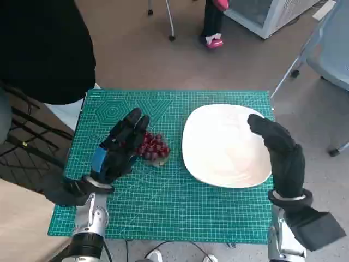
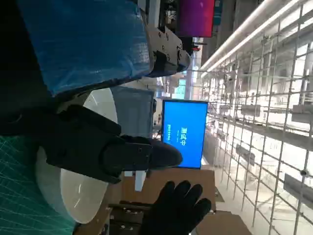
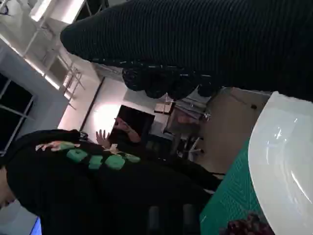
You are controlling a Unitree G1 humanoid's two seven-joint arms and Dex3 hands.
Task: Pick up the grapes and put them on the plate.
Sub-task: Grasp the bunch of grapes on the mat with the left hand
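One bunch of red grapes, left of centre in the head view, lying on green cutting mat with printed grid, just left of white plate and apart from it. Same bunch glimpsed as a dark red patch at lower edge of right wrist view, beside plate rim.

Left hand, black with blue tape over its back, lower left of centre in head view, fingers extended over left side of bunch; whether gripping it, merely resting on it or not touching it cannot be told. Left wrist view: black fingers stretched out before plate, grapes hidden.

Right hand, in black knitted glove, right of centre in head view, fingers loosely spread above right edge of plate, holding nothing. Also visible at lower centre of left wrist view, fingers apart.

Person in black top filling lower left of right wrist view; also dark mass at upper left of head view.

Blue screen, centre of left wrist view.
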